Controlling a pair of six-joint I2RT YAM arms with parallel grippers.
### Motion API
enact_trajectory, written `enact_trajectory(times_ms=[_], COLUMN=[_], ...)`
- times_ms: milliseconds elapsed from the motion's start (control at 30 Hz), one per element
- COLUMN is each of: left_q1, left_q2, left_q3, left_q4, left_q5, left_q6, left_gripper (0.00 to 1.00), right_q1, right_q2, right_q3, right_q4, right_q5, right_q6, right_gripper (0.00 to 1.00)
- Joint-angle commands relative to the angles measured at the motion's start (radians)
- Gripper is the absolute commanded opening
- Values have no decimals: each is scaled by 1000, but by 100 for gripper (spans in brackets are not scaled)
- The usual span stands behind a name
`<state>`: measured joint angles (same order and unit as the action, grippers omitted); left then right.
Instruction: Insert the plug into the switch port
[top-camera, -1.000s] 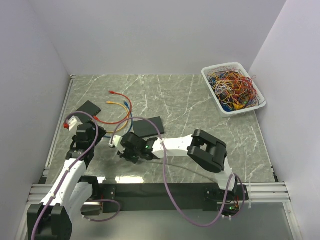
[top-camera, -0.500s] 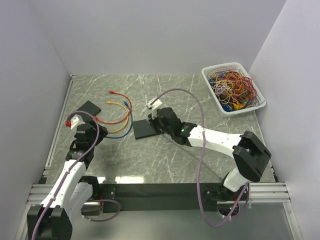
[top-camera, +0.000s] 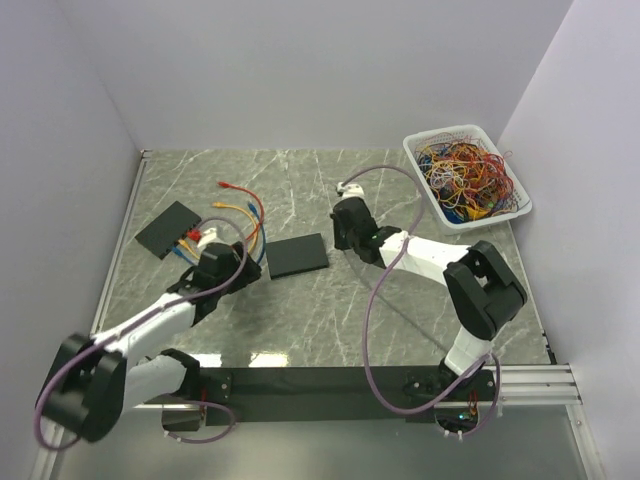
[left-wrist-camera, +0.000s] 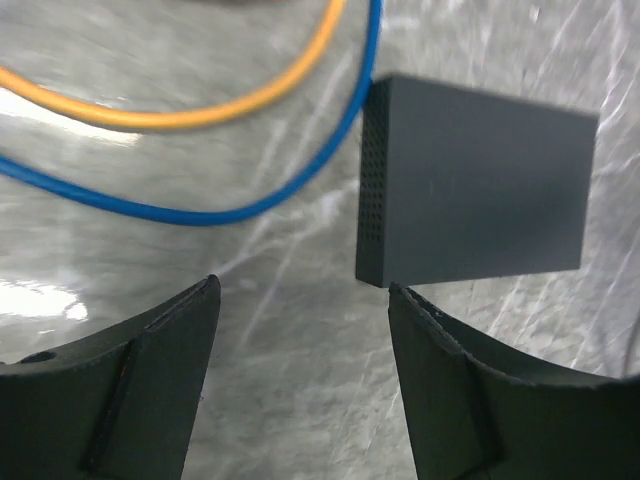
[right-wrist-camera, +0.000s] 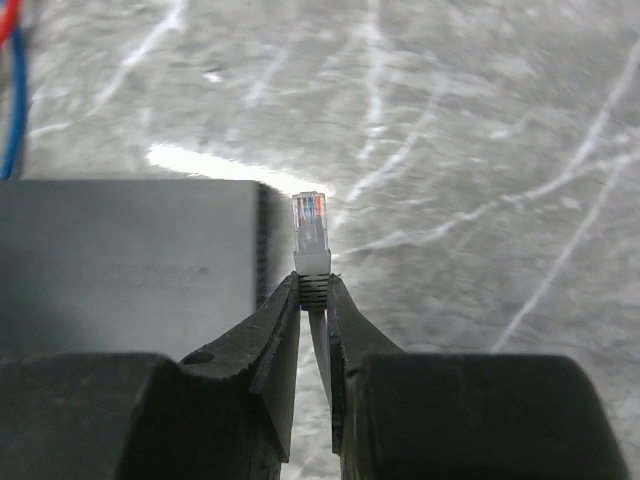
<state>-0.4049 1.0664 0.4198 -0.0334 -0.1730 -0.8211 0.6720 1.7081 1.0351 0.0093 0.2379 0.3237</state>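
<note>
Grey marble tabletop (top-camera: 300, 180), white walls (top-camera: 300, 70); right claw (right-wrist-camera: 313, 285) pinching plug (right-wrist-camera: 311, 235).

Far worktop (top-camera: 300, 180) beyond switch (top-camera: 297, 255) is open. Left of switch, orange cable (left-wrist-camera: 150, 119) and blue cable (left-wrist-camera: 200, 217) loop across. Left gripper (left-wrist-camera: 302, 295) fingers spread over bare marble, switch corner just ahead-right. Right gripper (right-wrist-camera: 313, 288) pinches plug (right-wrist-camera: 311, 225): switch edge close on its left, clear ahead and right. 2nd black box (top-camera: 167, 227) near left wall.
</note>
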Motion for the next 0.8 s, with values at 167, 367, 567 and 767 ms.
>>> enact_trajectory(times_ms=[167,367,567,767], left_q1=[-66,-77,-112,-164], left_q2=[156,267,316,359], left_q3=[103,154,171,182], left_q4=[128,161,187,202], left_q5=[-20,0,9,10], left_q6=[-24,-24,-41,-67], left_gripper=[74,73,73,72], right_q1=[-61,-60,-63,-57], right_q2=[73,165,249,288], right_q3=[80,167,230,249], right_q4=[-2,-49,-74,-71], right_q5=[-60,-72,-91,-124], right_q6=[92,98,104,110], right_gripper=[0,0,0,0])
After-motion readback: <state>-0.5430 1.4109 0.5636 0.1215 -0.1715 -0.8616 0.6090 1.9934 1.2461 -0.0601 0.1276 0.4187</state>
